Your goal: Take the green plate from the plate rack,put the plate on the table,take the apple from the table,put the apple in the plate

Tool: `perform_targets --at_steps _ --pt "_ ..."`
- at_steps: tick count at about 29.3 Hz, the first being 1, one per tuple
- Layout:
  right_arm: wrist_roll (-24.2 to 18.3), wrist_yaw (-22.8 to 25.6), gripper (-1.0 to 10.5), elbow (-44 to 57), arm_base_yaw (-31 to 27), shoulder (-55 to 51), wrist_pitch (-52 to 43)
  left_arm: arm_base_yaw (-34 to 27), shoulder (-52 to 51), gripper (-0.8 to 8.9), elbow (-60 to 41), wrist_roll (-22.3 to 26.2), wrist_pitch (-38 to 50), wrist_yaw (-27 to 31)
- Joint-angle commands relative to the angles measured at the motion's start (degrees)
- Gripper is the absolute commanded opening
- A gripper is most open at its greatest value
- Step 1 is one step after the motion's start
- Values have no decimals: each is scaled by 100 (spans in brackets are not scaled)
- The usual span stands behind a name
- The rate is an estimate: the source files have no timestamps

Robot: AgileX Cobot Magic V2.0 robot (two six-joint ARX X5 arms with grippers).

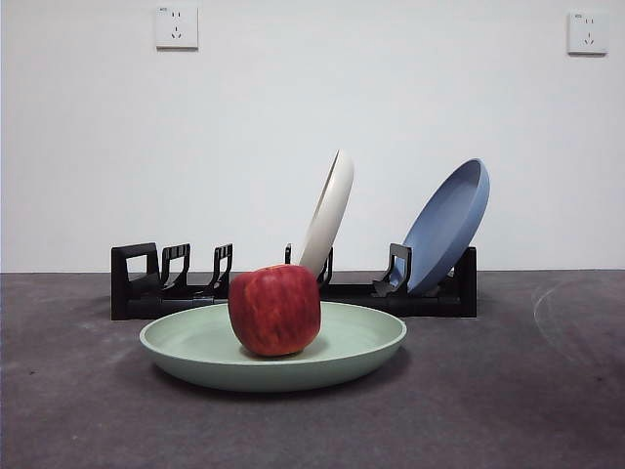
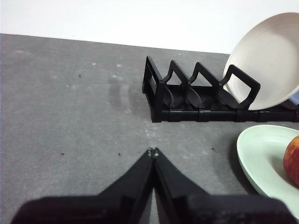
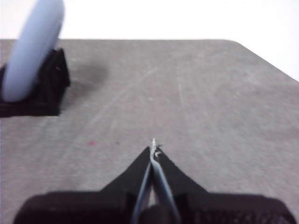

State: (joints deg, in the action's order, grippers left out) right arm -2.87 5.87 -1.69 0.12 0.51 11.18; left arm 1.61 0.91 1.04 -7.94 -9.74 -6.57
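The apple (image 1: 275, 309) sits in the green plate (image 1: 186, 344), a little off centre, and the plate lies flat on the bench (image 1: 78, 410) toward the front edge, just before the plate rack (image 1: 146, 283). The rack keeps a cream plate (image 1: 330, 207) and a blue plate (image 1: 447, 227). By my judgement the task is finished; the good finish is to leave things untouched. The left claw (image 2: 153, 151) is clenched and empty beside the plate. The right claw (image 3: 153, 148) is likewise clenched, over bare bench near the rack's blue-plate end.

Apple (image 2: 293, 158) and green plate (image 2: 268, 161) cropped, blue plate (image 3: 32, 51) blurred, perhaps cropped
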Motion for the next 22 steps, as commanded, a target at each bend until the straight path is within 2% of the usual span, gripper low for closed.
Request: perform_targets --at_steps 1,22 --pt "-33 -144 1 68 -31 -7 4 -22 13 -4 -42 52 57 22" --pt "-76 -205 1 70 -31 -7 -98 -22 35 -4 -42 52 57 22"
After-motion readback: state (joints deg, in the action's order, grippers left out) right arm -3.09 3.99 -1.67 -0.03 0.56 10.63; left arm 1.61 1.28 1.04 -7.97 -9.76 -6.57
